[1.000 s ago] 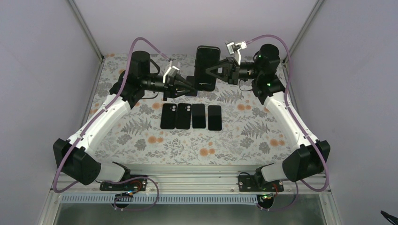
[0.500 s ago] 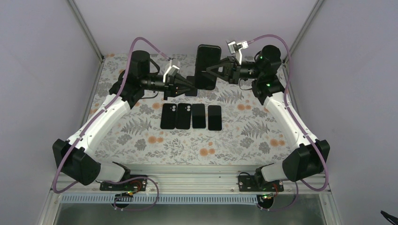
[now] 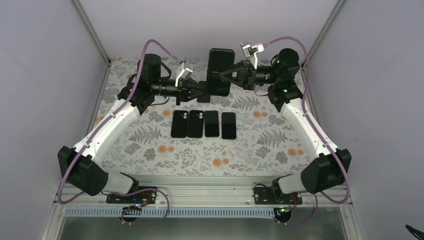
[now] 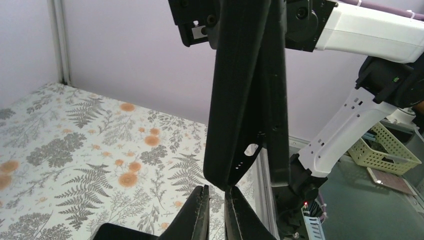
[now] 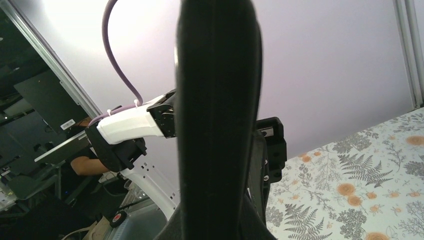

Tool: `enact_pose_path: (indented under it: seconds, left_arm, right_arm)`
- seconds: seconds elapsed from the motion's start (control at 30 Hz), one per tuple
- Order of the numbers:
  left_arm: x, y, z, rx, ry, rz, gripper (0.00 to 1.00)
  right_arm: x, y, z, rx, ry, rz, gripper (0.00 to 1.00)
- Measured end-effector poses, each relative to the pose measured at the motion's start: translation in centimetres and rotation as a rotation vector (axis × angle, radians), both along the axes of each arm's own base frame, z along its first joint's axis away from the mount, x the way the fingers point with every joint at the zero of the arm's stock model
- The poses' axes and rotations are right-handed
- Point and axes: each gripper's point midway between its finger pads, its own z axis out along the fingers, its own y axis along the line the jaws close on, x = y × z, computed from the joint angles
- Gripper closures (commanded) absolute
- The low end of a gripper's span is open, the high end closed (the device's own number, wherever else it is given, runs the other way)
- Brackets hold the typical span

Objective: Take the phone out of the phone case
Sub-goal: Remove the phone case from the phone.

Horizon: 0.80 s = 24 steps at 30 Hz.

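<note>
Top external view: the phone [image 3: 221,60], inside its phone case [image 4: 240,100], stands upright in the air above the far middle of the tabletop [image 3: 150,145].
My right fingers [image 3: 235,76] clamp it from the right; my left fingers [image 4: 197,215] are nearly closed, just by the case's lower corner. Four dark slabs [image 3: 194,124] lie in a row on the tabletop, nearer my bases.
</note>
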Motion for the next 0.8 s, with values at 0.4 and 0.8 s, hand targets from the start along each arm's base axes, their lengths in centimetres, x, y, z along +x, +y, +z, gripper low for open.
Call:
enact_pose_path:
  seconds: [0.4,0.8]
  left_arm:
    - [0.37,-0.04,-0.10,0.005,0.007,0.013,0.89]
    - [0.71,0.34,0.09,-0.003,0.058,0.024,0.75]
  right_arm:
    - [0.06,0.01,0.01,-0.009,-0.014,-0.006,0.96]
    - [0.22,0.24,-0.17,-0.009,-0.046,-0.020,0.96]
